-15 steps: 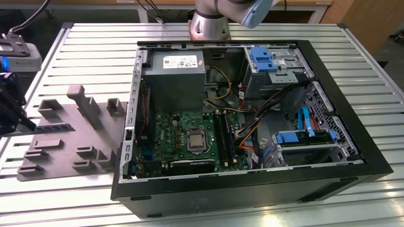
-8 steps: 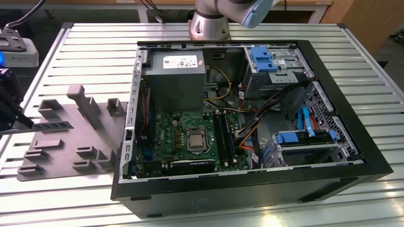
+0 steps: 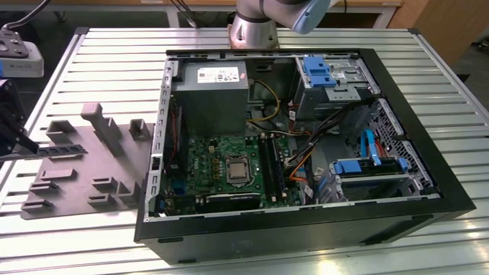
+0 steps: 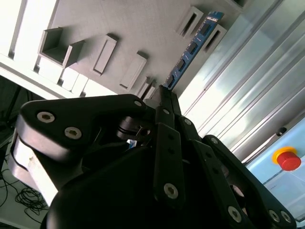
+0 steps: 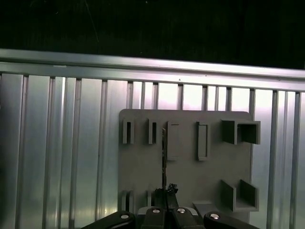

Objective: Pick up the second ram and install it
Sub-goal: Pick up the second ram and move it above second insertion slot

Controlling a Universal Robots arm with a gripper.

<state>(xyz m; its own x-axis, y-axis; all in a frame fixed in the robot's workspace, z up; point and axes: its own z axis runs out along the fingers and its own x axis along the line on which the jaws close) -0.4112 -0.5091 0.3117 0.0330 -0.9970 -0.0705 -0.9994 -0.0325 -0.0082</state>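
My gripper (image 3: 31,150) is clenched tight on one end of the ram (image 3: 63,151). In the exterior view the gripper is at the far left edge. The ram sticks out flat from it toward the exterior view's right.

The ram is held over the grey plate (image 3: 77,177) with the little blocks on it. It looks lifted off the plate, not sitting in any block.

In the second wrist view the black fingers (image 4: 167,109) pinch the ram (image 4: 190,51). It looks blue there, with small dark chips in a row.

In the first wrist view I see the ram (image 5: 163,152) edge on, like a thin line over the plate (image 5: 190,181).

The plate lies on the silver table (image 3: 99,51). The open case (image 3: 428,189) stands just beside the plate, on the exterior view's right, well apart from the ram. A green board (image 3: 206,166) lies inside the case, with long black slots (image 3: 273,163).
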